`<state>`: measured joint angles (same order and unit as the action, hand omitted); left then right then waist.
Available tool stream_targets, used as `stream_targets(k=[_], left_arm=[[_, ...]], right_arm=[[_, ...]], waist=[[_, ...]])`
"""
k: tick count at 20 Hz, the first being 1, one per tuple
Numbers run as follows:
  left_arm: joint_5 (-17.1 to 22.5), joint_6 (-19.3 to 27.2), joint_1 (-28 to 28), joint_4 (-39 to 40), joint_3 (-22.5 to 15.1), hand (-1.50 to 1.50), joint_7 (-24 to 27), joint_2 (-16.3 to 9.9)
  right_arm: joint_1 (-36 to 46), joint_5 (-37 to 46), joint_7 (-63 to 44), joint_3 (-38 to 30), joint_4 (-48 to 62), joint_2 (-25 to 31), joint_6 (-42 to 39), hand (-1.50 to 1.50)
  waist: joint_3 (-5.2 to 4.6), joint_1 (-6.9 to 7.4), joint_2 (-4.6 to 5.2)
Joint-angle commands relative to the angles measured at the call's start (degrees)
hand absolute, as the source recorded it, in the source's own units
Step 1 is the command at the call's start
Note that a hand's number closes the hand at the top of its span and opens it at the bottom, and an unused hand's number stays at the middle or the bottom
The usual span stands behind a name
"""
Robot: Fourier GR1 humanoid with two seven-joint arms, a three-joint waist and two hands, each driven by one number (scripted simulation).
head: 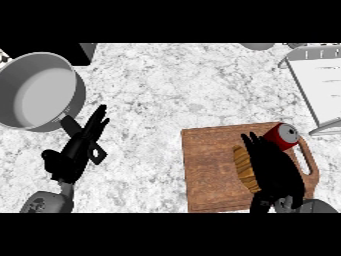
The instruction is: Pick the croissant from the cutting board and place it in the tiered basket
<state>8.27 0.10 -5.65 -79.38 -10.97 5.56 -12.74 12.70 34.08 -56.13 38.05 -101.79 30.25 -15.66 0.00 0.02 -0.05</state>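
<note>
Covering your one croissant [244,169] on the single cutting board [210,170], your right hand [272,172] curls around it; left hand [75,152] open.

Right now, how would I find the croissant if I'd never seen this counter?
Find the brown wooden cutting board at the counter's lower right. The croissant lies on it, a golden, ridged strip peeking out left of the black right hand. Unlike the round red can nearby, it is long and tan.
</note>
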Motion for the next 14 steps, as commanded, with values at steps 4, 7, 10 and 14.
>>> stream_targets(k=[4,7,10,14], left_arm=[[-1.44,-1.61,0.92,-0.55,2.6,0.0,-0.48,0.84],[-2.78,-3.14,-1.65,3.77,2.98,0.0,1.83,2.7],[-4.87,-1.46,1.43,2.29,1.84,0.0,3.94,3.88],[-4.49,-3.63,-1.91,1.28,4.59,0.0,-1.62,3.36]], right_arm=[[-5.43,5.42,4.58,-4.0,3.4,-3.42,-1.29,-1.5],[-4.39,8.45,6.54,-4.99,6.92,-7.22,-2.14,-1.5],[-4.73,10.1,11.67,-6.17,13.88,-7.73,1.43,-1.5],[-5.2,11.82,12.86,-9.35,11.82,-10.35,-2.75,-1.5]], waist=[[0.0,-0.05,0.02],[-0.01,-0.04,0.05],[0.0,0.09,0.07],[0.0,0.0,0.04]])
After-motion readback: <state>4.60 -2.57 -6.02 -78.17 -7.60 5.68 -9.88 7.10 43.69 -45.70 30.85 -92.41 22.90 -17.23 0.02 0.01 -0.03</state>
